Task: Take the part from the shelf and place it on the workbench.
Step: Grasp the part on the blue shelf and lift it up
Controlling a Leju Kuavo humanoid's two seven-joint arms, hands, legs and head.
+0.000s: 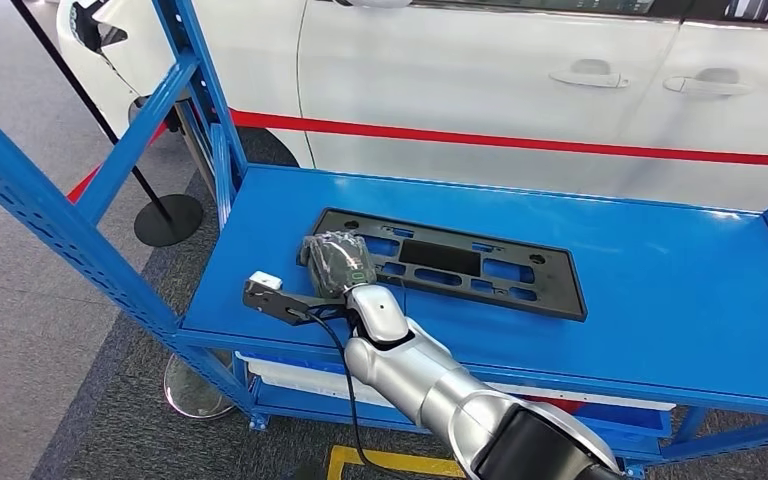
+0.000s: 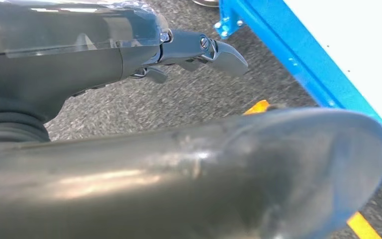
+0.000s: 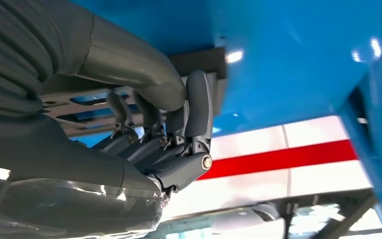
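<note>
Your right hand (image 1: 335, 262) grips the black part's (image 1: 460, 262) nine-o'clock end, hiding that corner; left hand's (image 2: 194, 50) open and empty.

White car (image 1: 520, 90) w/ red stripe behind shelf; black stanchion base (image 1: 168, 220) on grey carpet, left; yellow floor tape (image 1: 390, 463) below front edge.

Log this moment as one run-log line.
phase: grasping | right hand: fingers curled on end of black part | part: flat on blue shelf | left hand: hanging, empty
</note>
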